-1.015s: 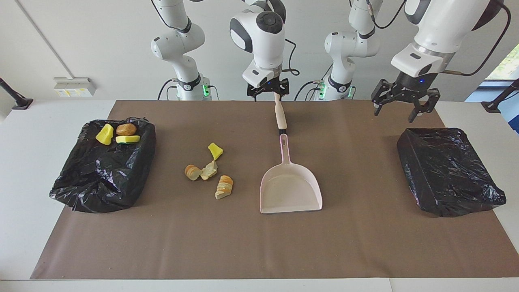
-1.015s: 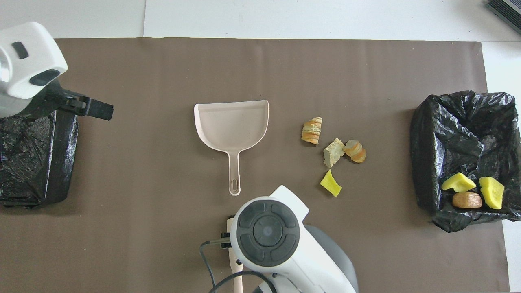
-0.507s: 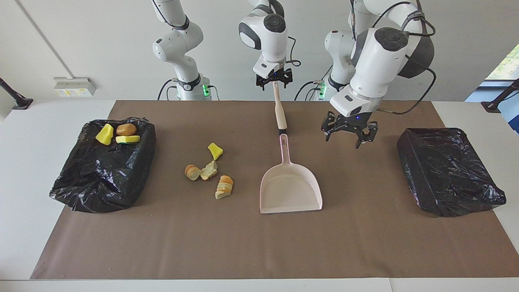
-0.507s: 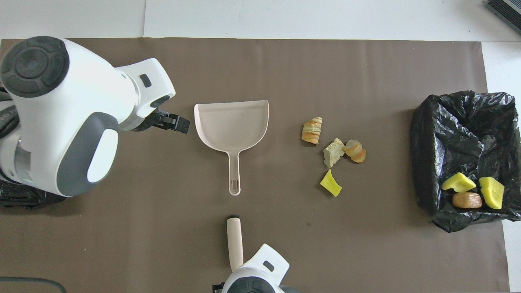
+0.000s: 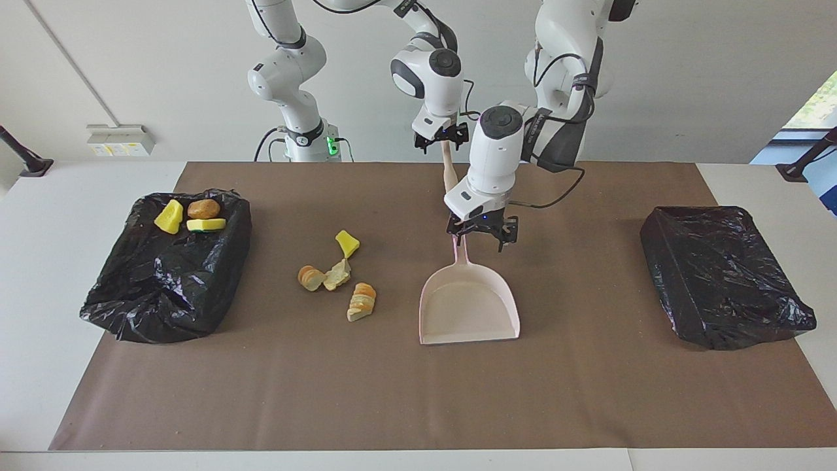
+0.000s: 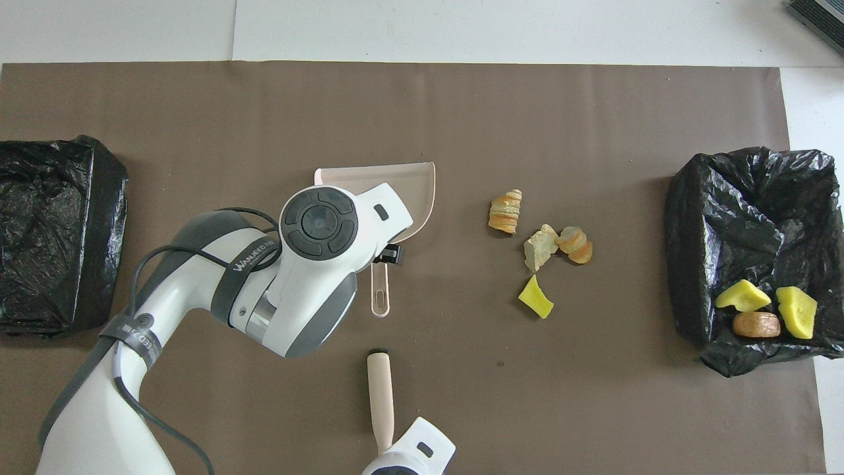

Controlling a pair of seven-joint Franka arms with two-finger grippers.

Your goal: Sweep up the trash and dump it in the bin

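My left claw (image 5: 482, 232) hangs over the handle of the pale pink dustpan (image 5: 469, 307), its fingers spread apart on either side of the handle with nothing gripped. In the overhead view my left arm covers much of the dustpan (image 6: 409, 185), leaving the far edge of the pan with both its corners and the end of the handle showing. The dustpan lies flat on the brown mat (image 5: 418, 392) that covers the bench (image 5: 39, 275), its handle pointing toward me.

My right claw (image 5: 441, 136) is raised near my edge of the mat, over the end of the beige brush (image 5: 450, 180), which lies nearer to me than the dustpan and in line with its handle. The claw's fingers look parted, and I cannot tell whether they touch the brush.

The trash is in two groups. Four pieces lie loose on the mat beside the dustpan, toward my right arm's end: a yellow sponge chunk (image 5: 346, 243), two bread lumps (image 5: 311, 277) (image 5: 361, 301) and a paler crumbly lump (image 5: 338, 275). Three more rest in the black-lined bin (image 5: 163, 281) at my right arm's end: two yellow chunks (image 5: 169, 217) (image 5: 206, 224) and a brown lump (image 5: 204, 209). A second black-lined bin (image 5: 722, 275) sits at my left arm's end.
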